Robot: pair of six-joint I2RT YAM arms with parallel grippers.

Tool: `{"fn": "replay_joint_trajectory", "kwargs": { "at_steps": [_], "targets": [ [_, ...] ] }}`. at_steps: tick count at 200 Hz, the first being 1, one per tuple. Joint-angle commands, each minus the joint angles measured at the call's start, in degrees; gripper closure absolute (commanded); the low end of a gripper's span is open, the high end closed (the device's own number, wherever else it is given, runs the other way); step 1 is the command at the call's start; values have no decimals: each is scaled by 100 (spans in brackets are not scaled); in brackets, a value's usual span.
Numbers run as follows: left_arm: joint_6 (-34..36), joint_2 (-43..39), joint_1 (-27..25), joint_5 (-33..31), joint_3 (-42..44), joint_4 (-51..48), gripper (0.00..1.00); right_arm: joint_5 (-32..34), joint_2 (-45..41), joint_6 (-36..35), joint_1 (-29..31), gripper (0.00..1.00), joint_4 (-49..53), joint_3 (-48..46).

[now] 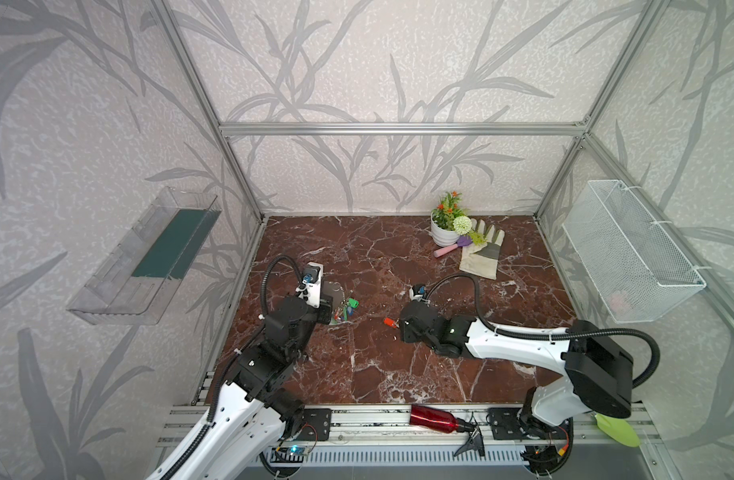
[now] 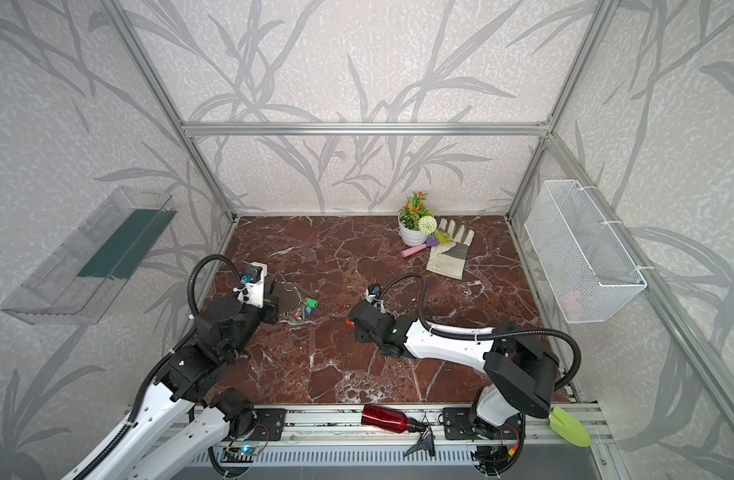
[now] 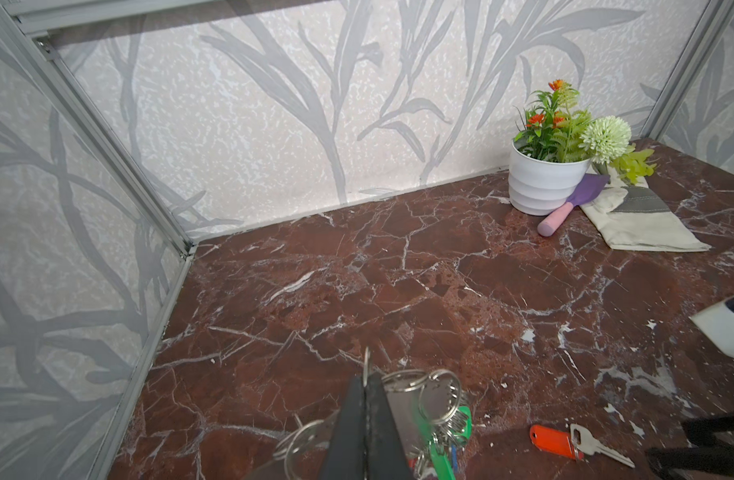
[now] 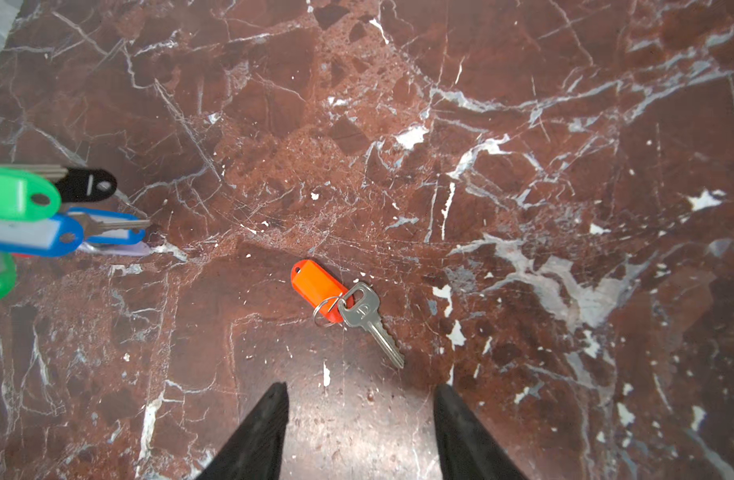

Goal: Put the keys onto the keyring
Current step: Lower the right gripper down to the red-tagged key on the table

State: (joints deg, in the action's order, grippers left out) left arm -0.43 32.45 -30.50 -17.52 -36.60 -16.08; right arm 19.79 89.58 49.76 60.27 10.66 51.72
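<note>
The keyring (image 3: 402, 415) is a flat grey plate edged with silver split rings, and it is also seen in both top views (image 1: 333, 291) (image 2: 288, 296). My left gripper (image 3: 365, 380) is shut on its edge. Green (image 4: 16, 193), blue (image 4: 28, 237) and black (image 4: 89, 185) tagged keys hang from it. One loose key (image 4: 371, 320) on a red-orange tag (image 4: 315, 289) lies flat on the marble (image 1: 389, 322) (image 3: 552, 440). My right gripper (image 4: 359, 388) hovers open just short of it, nothing between its fingers.
At the back right stand a white flower pot (image 1: 443, 232), a pink-handled trowel (image 1: 450, 249) and a work glove (image 1: 481, 251). A red bottle (image 1: 434, 417) lies on the front rail. A wire basket (image 1: 631, 253) hangs on the right wall, a clear tray (image 1: 149, 257) on the left.
</note>
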Motion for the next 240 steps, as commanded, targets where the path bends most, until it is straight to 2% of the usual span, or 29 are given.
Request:
{"fn": "replay_joint_trajectory", "kwargs": {
  "at_steps": [1, 47, 63, 98, 118, 240],
  "targets": [
    [-221, -222, 21, 116, 116, -71, 100, 308, 279, 643, 118, 43, 385, 366],
    [-182, -365, 24, 412, 118, -144, 100, 189, 1239, 1036, 125, 45, 1114, 1275],
    [-110, -393, 19, 416, 127, -159, 100, 171, 1505, 1132, 125, 50, 1305, 1529],
    [-108, -426, 22, 584, 144, -152, 100, 309, 1924, 1238, 123, 52, 1833, 2019],
    [-107, -443, 19, 671, 162, -117, 100, 365, 2180, 1316, 117, 57, 2155, 2330],
    [-137, -461, 24, 846, 197, -78, 100, 614, 2657, 1379, 108, 69, 2408, 2817]
  ]
}}
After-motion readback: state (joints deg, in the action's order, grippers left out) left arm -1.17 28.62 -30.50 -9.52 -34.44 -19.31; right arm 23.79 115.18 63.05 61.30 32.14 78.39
